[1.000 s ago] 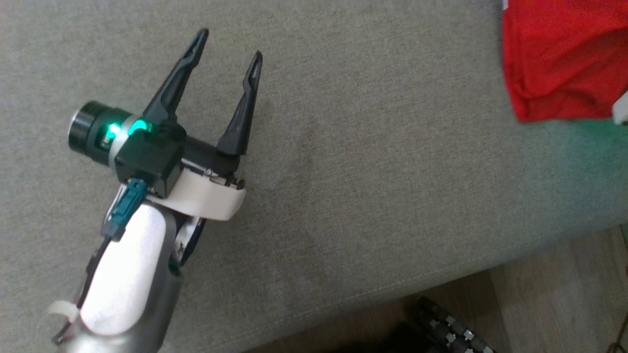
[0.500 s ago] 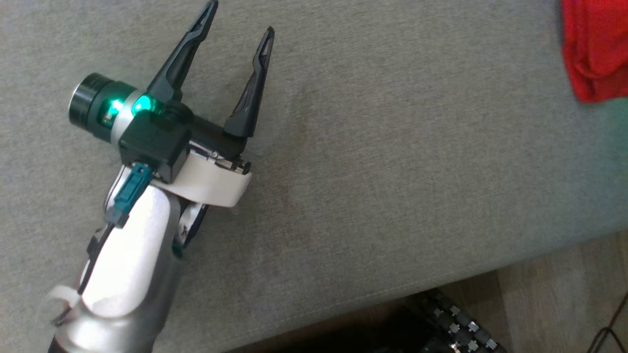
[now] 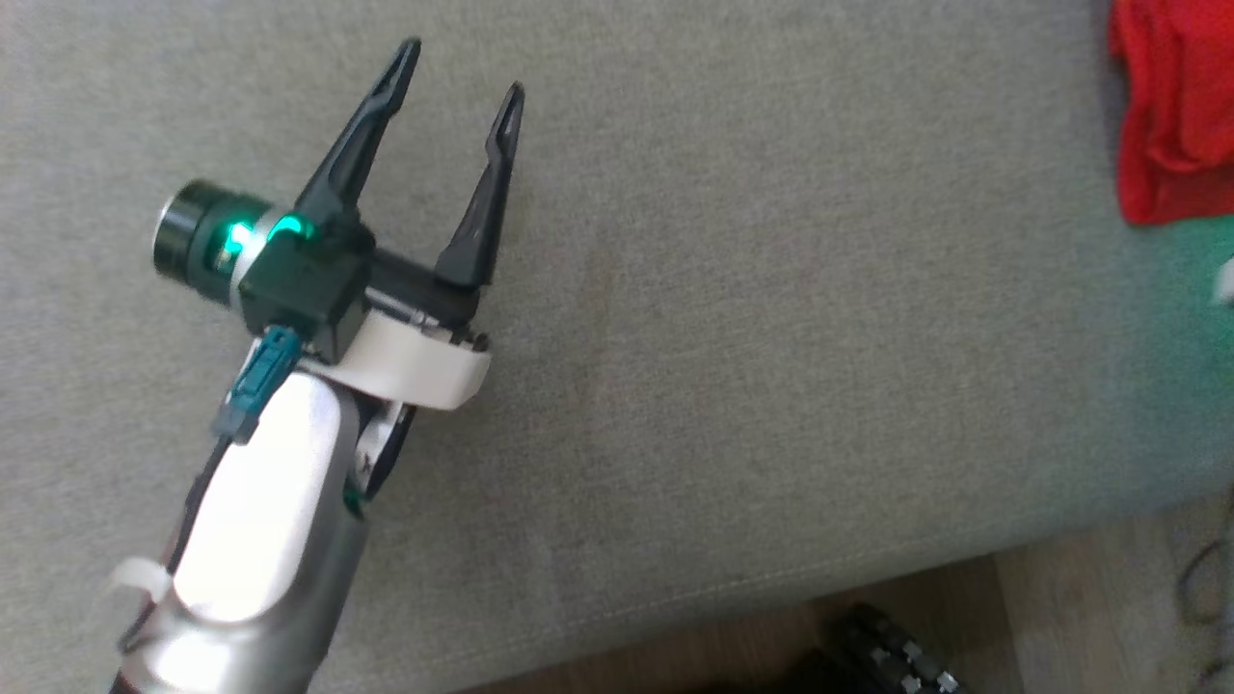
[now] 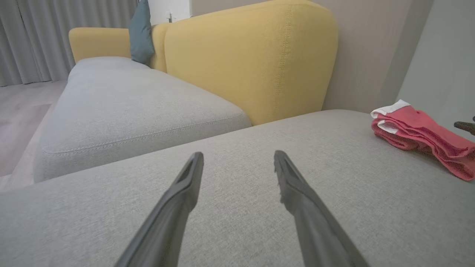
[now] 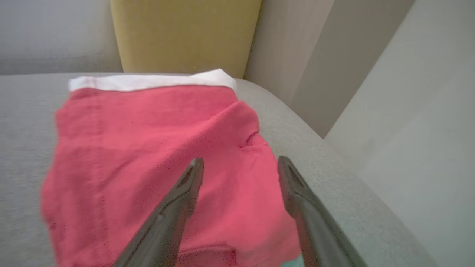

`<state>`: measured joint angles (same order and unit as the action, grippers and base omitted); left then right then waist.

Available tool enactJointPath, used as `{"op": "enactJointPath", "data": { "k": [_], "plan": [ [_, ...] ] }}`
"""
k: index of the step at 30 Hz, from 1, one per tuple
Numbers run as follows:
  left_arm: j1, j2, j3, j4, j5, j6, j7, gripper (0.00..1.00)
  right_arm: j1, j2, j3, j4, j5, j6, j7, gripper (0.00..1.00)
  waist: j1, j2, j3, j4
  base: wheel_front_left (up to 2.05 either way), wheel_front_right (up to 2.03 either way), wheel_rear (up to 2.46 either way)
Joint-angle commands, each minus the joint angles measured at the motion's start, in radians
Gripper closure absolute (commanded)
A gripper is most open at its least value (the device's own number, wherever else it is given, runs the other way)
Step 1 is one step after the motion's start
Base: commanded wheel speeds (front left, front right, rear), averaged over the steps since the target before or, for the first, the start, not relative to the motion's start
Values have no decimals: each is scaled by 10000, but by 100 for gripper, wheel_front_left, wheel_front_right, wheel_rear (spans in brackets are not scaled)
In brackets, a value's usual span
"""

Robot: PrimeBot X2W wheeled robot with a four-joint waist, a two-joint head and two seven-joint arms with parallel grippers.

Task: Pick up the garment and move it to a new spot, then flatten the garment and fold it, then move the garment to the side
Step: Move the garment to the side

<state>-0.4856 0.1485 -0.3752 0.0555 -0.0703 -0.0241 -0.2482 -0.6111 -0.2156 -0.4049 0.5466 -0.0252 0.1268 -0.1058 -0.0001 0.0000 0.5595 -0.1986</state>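
Observation:
The garment (image 3: 1171,116) is red with a white band and lies folded at the far right end of the grey sofa seat (image 3: 771,337). My right gripper (image 5: 240,161) hovers open just above the garment (image 5: 148,148), with nothing between its fingers. My left gripper (image 3: 463,72) stands open over bare seat fabric, well to the left of the garment. In the left wrist view the left gripper (image 4: 238,155) is empty, the garment (image 4: 419,137) lies at the right, and a dark fingertip (image 4: 465,126) of the right gripper shows beside it.
Yellow backrests (image 4: 252,59) rise behind the seat, with a teal pillow (image 4: 141,33) further back. A pale wall (image 5: 408,111) stands close to the garment's end. The seat's front edge drops to wooden floor (image 3: 1080,617), where my dark base (image 3: 887,655) shows.
The head camera has shifted, so the garment now sits further toward the picture's right edge. The left gripper has stayed open over the seat.

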Motion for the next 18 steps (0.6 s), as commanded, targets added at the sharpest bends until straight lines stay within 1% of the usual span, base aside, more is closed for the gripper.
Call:
{"op": "enactJointPath", "data": {
  "k": [1,5,8,14,17,18],
  "plan": [
    [240,107,337,-272,-92,125,-57,0,381,58,189,-583,118,39,-225,0,1,0,-436,74,0,0,0],
    [829,168,583,-127,-286,382,-86,0,1480,853,806,-1765,388,39,-552,0,1,0,-1068,187,0,0,0],
    [1257,158,739,-58,-448,563,-99,0,2269,1239,1491,-2771,539,39,-598,0,1,0,-1519,408,0,0,0],
    [1977,12,996,47,-760,909,-117,0,3519,1574,2889,-4429,941,39,-308,0,1,0,-2347,1139,0,0,0],
    [2263,-41,1111,83,-882,1047,-123,0,3951,1626,3370,-4960,1131,39,-89,0,1,0,-2673,1551,0,0,0],
    [2263,-41,1111,83,-882,1047,-123,0,3951,1626,3370,-4960,1131,39,-89,0,1,0,-2673,1551,0,0,0]
  ]
}}
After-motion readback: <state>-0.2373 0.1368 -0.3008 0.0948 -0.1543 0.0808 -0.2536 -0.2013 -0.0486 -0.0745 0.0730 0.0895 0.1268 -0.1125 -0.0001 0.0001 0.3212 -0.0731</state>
